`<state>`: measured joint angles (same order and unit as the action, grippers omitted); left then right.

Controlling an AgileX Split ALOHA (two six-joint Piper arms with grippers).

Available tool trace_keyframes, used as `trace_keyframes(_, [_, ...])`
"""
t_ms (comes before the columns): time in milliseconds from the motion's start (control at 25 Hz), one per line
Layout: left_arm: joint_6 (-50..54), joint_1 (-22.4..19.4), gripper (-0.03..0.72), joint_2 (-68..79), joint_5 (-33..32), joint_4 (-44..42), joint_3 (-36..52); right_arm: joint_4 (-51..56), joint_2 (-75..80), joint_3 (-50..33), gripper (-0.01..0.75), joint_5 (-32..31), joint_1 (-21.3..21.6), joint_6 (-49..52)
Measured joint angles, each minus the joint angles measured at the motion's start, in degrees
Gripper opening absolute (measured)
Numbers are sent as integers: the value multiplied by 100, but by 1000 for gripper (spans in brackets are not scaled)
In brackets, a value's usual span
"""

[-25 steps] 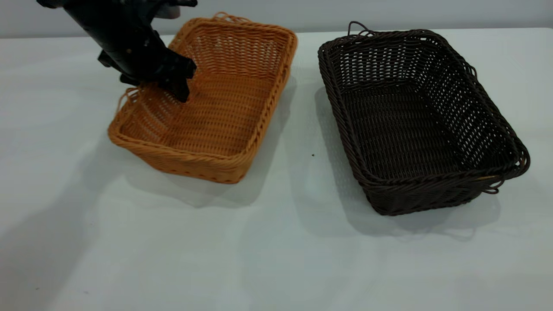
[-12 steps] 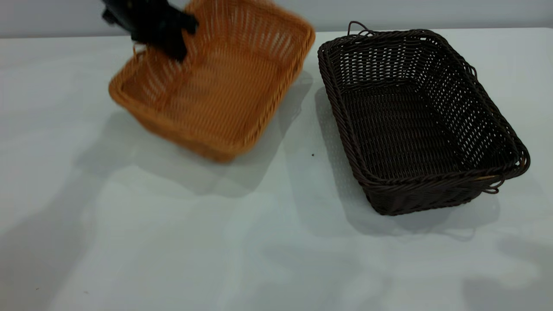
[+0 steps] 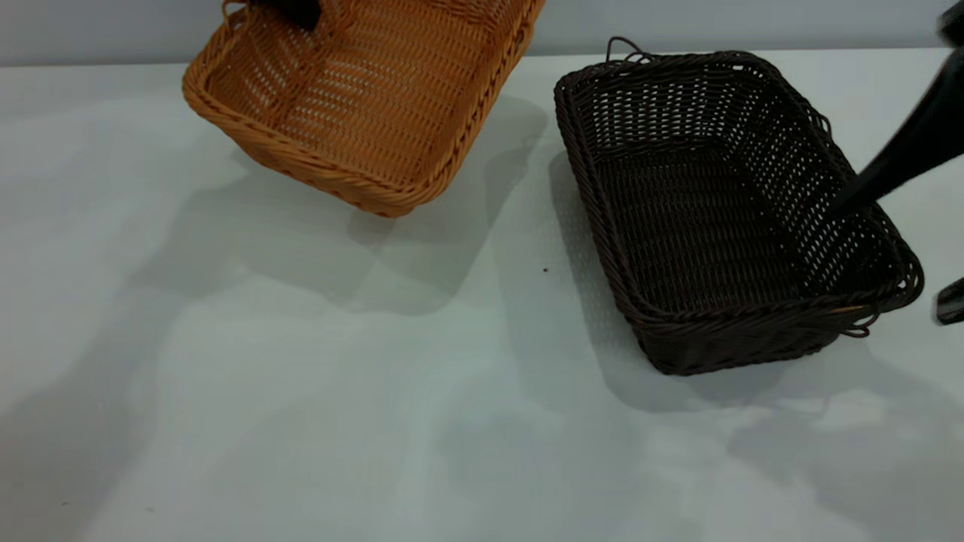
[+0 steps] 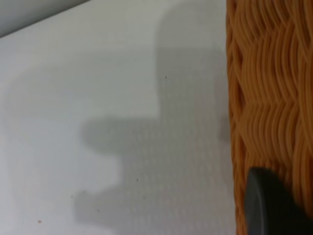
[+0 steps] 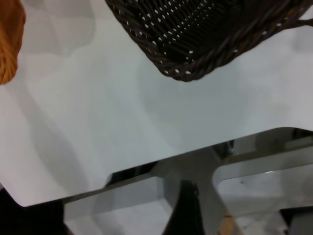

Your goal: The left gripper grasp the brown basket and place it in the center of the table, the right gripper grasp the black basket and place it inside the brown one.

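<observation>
Brown basket [image 3: 369,98] lifted and tilted at the table's [image 3: 301,391] far left; black basket [image 3: 723,203] flat on the right.

We see the left gripper [image 3: 290,9] clenched on the brown basket's left rim, mostly cut off by the frame edge. The right gripper [image 3: 896,162] hangs over the black basket's right wall; its fingers are apart.

Brown basket [image 3: 369,98] now lifted clear of the table [image 3: 301,391], higher and tilted, left gripper [image 3: 290,9] nearly out of view above. Right gripper [image 3: 904,218] newly arrived, beside the black basket's [image 3: 723,211] right rim.
</observation>
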<state>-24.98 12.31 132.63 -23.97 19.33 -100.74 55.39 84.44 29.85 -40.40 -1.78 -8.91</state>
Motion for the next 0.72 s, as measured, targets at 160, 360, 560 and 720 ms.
trace_keyframes(160, [-5,0,82,0,58,56,0,765,652,6,561,385,-364,-394])
trace_keyframes(360, [-5,-5,82,0,96,86,0,2019,1445,42,561,957,-740,-1184])
trace_keyframes(560, [-5,-5,82,0,100,86,0,3358,2176,82,561,1256,-738,-2091])
trace_keyframes(720, [-11,-5,82,0,100,86,0,4149,2735,327,561,1325,-738,-2690])
